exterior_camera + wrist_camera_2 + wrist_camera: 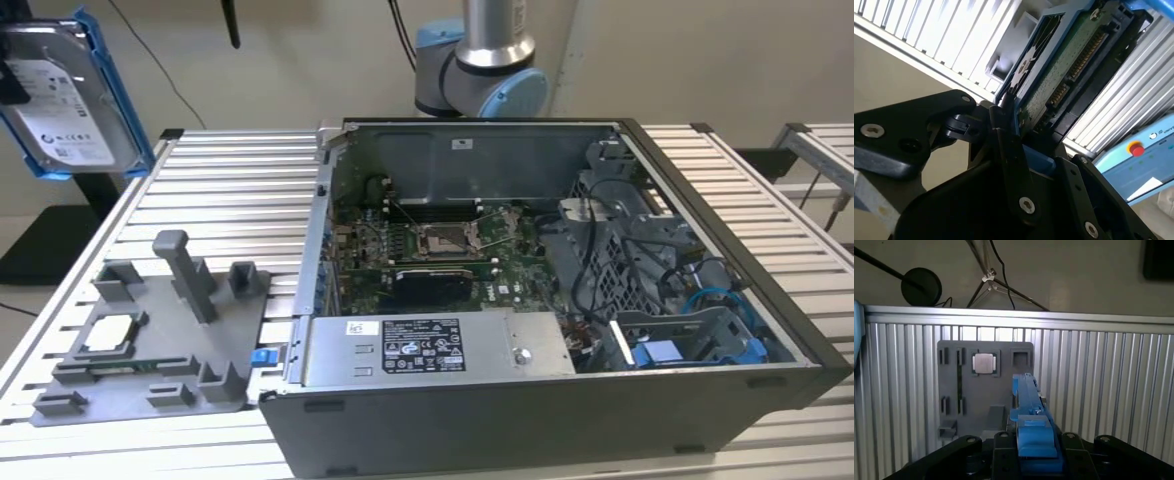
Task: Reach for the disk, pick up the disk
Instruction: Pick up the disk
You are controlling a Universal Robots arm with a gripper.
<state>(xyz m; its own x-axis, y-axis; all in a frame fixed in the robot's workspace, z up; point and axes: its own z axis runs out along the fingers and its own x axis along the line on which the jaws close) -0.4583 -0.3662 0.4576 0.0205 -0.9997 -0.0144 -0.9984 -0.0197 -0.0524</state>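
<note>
Looks down over the surface (227,180) from high in the exterior view; sits just behind the end effector (1036,442) in both wrist views, sharing the disk (1026,395).

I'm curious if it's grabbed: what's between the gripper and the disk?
The disk's blue bracket. In the second wrist view the gripper clamps onto the bracket.

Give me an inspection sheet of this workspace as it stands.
Surface: ribbed aluminium table, carrying an open computer case and a grey fixture tray.
Job's things: disk off the table, held in the air.
Clutter: square silver chip seated in the tray.
Gripper: gripper shut on the disk's blue bracket.
Cables: black cable hanging behind the table.
Surroundings: arm base behind the case, with a plain wall beyond it.
</note>
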